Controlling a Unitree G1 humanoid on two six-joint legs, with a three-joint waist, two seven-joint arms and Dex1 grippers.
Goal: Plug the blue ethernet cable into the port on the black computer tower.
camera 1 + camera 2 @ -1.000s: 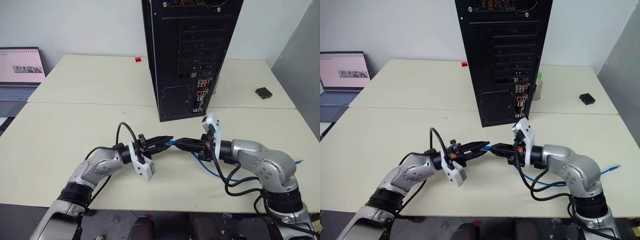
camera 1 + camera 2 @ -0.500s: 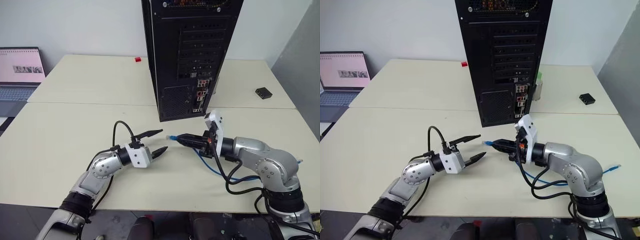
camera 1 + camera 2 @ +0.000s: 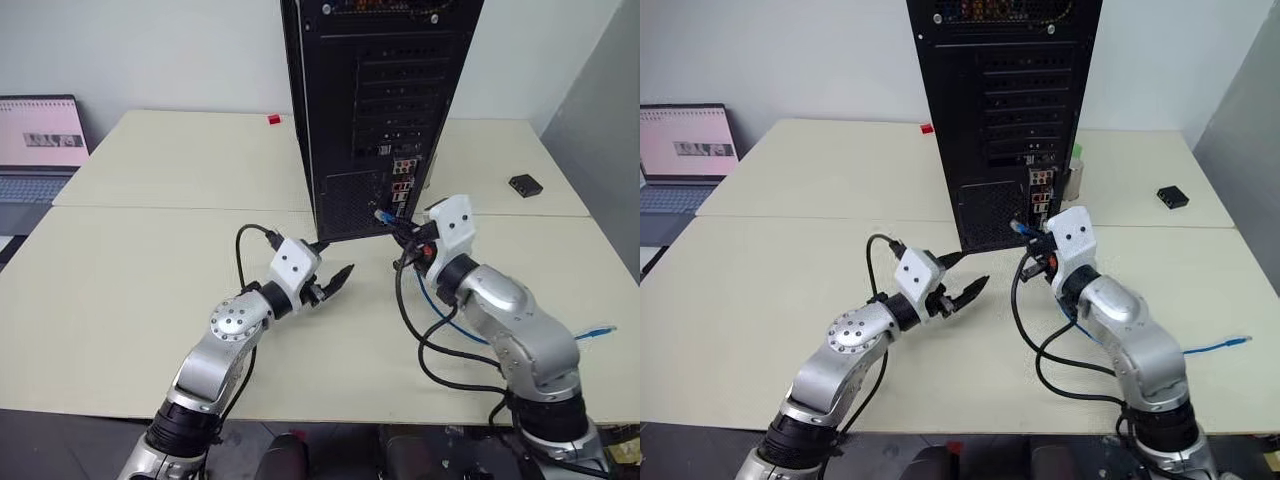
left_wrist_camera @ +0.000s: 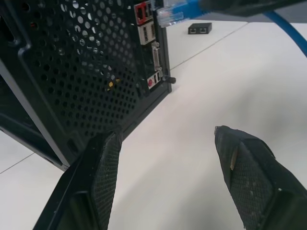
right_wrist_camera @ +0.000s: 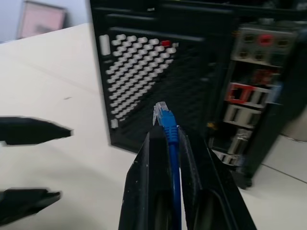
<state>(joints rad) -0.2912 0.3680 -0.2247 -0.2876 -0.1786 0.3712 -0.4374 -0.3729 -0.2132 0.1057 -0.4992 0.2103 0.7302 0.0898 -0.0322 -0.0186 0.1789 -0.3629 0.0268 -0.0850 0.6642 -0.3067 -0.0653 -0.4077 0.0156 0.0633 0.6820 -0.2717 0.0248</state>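
Note:
The black computer tower (image 3: 380, 90) stands upright at the middle of the table, its rear panel with the coloured ports (image 3: 402, 185) facing me. My right gripper (image 3: 396, 226) is shut on the blue ethernet cable (image 5: 169, 125) just behind its clear plug (image 3: 380, 214). The plug points at the tower's lower rear panel, a little short of the ports. The cord trails back over the table to its free end (image 3: 601, 329). My left gripper (image 3: 335, 257) is open with nothing in it, low by the tower's base, left of the plug.
An open laptop (image 3: 40, 140) sits at the far left. A small black box (image 3: 526, 184) lies at the right rear and a small red thing (image 3: 274, 119) behind the tower's left side. The cream table (image 3: 130, 260) has a seam across it.
My left gripper opened, let go of the cable, rolled over and moved toward the tower's base. My right gripper carried the plug up and forward, close to the tower's rear ports.

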